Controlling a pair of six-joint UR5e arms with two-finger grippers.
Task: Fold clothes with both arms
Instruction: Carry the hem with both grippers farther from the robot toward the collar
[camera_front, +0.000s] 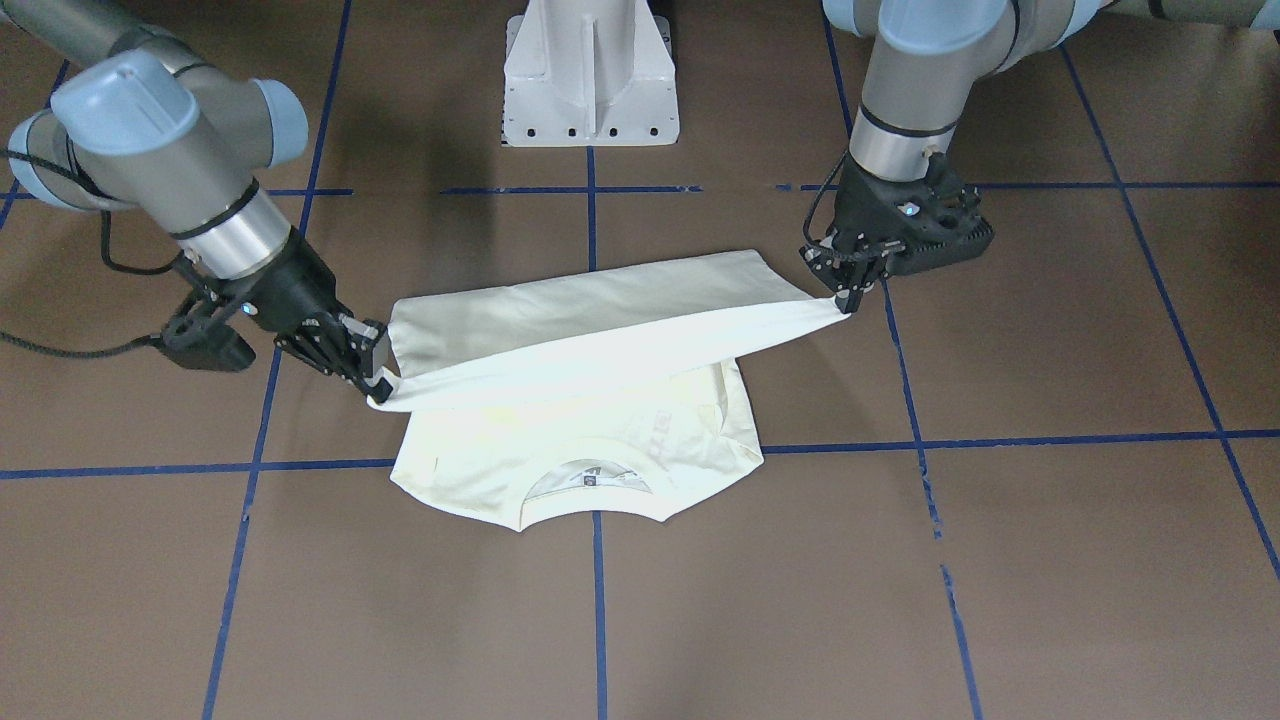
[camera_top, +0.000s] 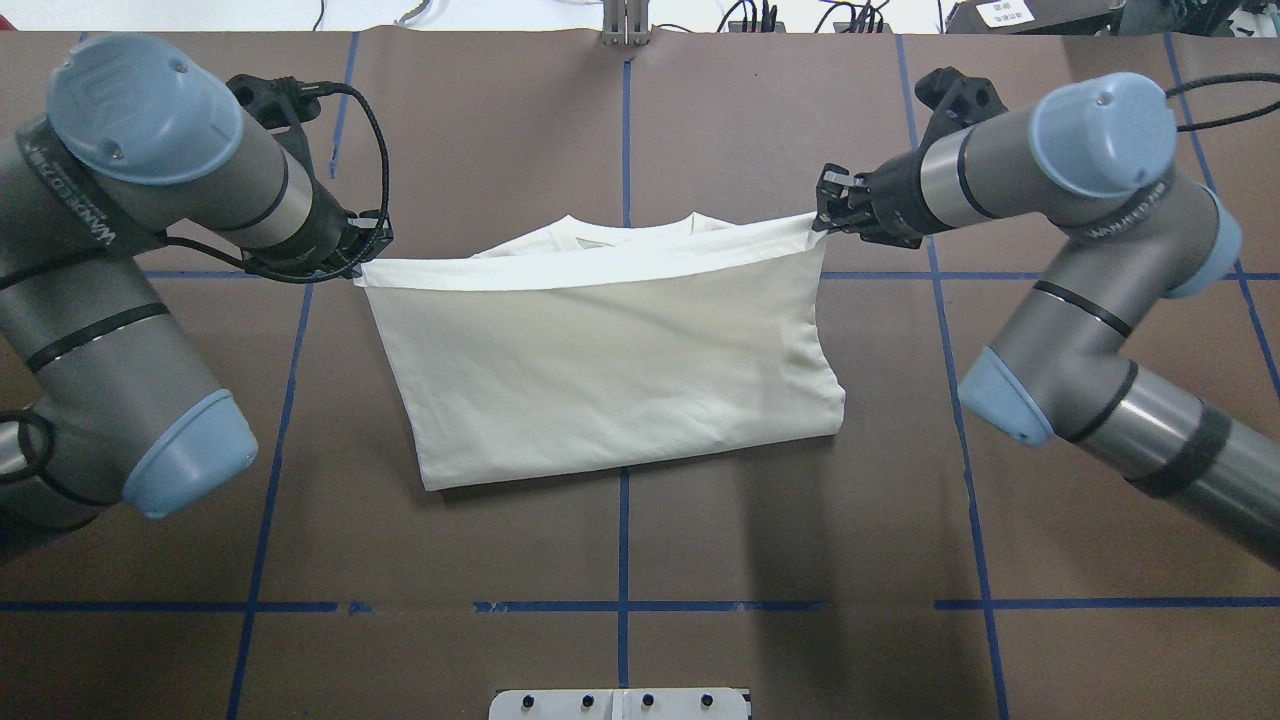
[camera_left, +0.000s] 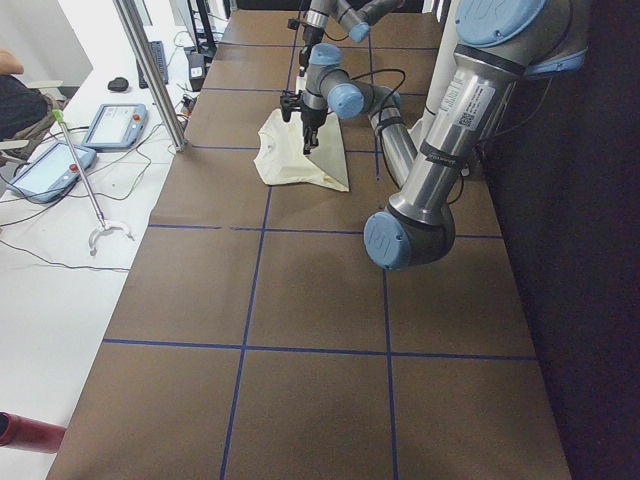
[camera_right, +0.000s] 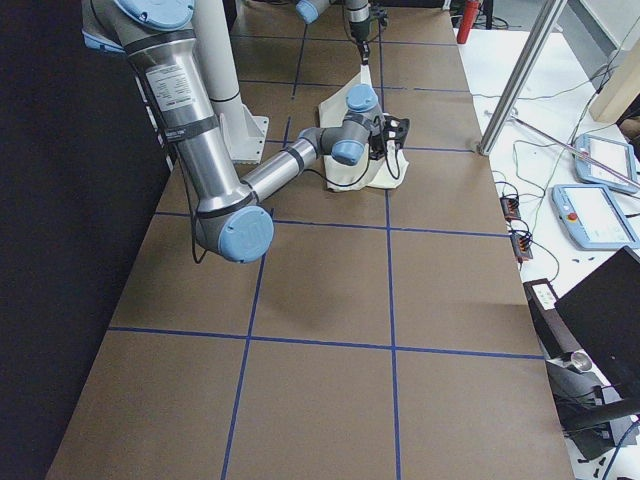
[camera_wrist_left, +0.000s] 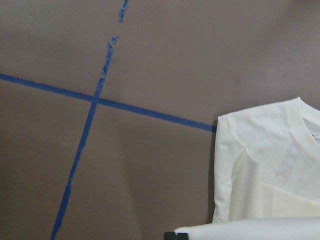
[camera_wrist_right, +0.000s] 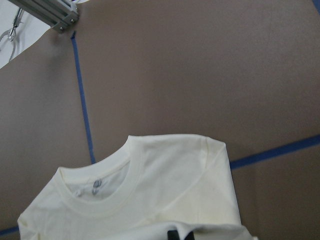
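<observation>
Shirt (camera_top: 600, 370) lies mid-worktop (camera_top: 700, 550), well clear of both end edges. Left fingers (camera_front: 850, 292) and right fingers (camera_front: 372, 378) each clamp one corner of the raised edge. It is held taut above the collar (camera_front: 590, 485), evidently to keep the fold straight.

Cream-white shirt (camera_top: 600, 370), plain. Brown table (camera_top: 800, 520), blue tape grid (camera_top: 624, 540). Grey left arm (camera_top: 110, 320), right arm (camera_top: 1080, 290), pale-blue caps (camera_top: 1100, 130). Black left gripper (camera_front: 850, 298), right gripper (camera_front: 378, 385). White pedestal (camera_front: 590, 80).

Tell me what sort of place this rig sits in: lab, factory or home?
Most likely a robotics lab or test cell: a brown table gridded with blue tape, teach pendants on the white side bench, and the left pincer and right pincer clamped on a cream shirt.
</observation>
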